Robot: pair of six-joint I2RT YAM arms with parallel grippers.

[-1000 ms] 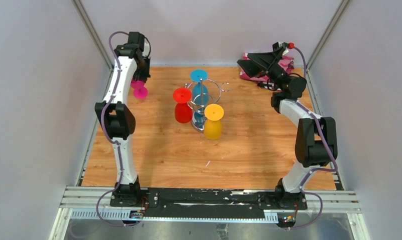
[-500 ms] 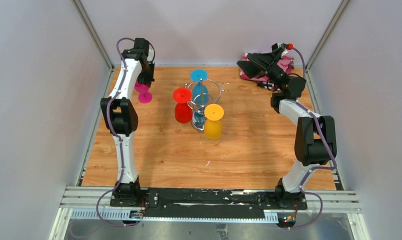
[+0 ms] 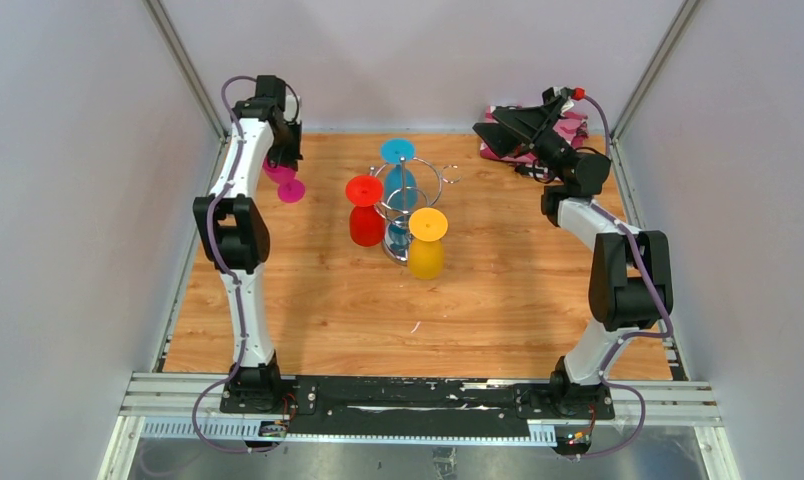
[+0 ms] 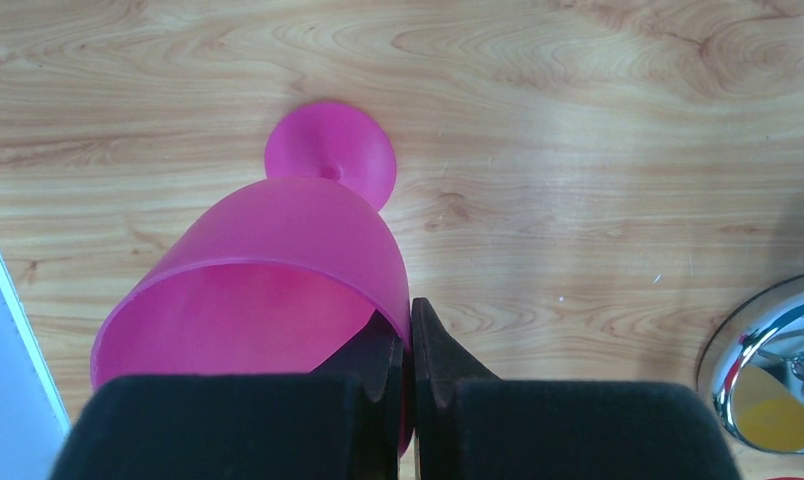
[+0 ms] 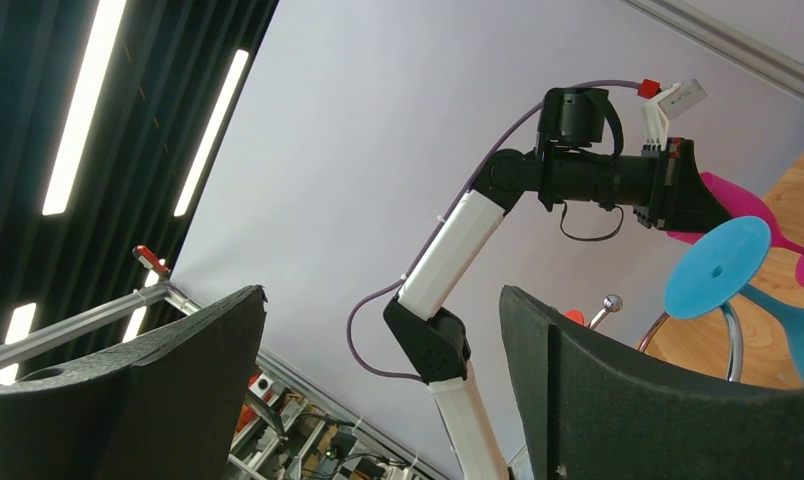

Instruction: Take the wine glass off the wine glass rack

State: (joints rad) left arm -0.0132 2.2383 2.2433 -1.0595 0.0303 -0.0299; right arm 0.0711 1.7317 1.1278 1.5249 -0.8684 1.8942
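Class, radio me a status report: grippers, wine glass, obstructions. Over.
Left gripper shut on pink wine glass by the rim. Right gripper open, empty. Glass off the wine glass rack, nothing blocking it.

Two white-shelled arms [image 3: 246, 320] with black joints, looping purple cables [image 5: 350, 330], matte black claw fingers [image 5: 618, 400]

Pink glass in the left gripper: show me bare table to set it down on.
Bare wood lies directly under the pink glass, between the left edge of the table and the red glass. The widest free patch runs from the wine glass rack to the arm bases. Crowded: the centre around the rack.
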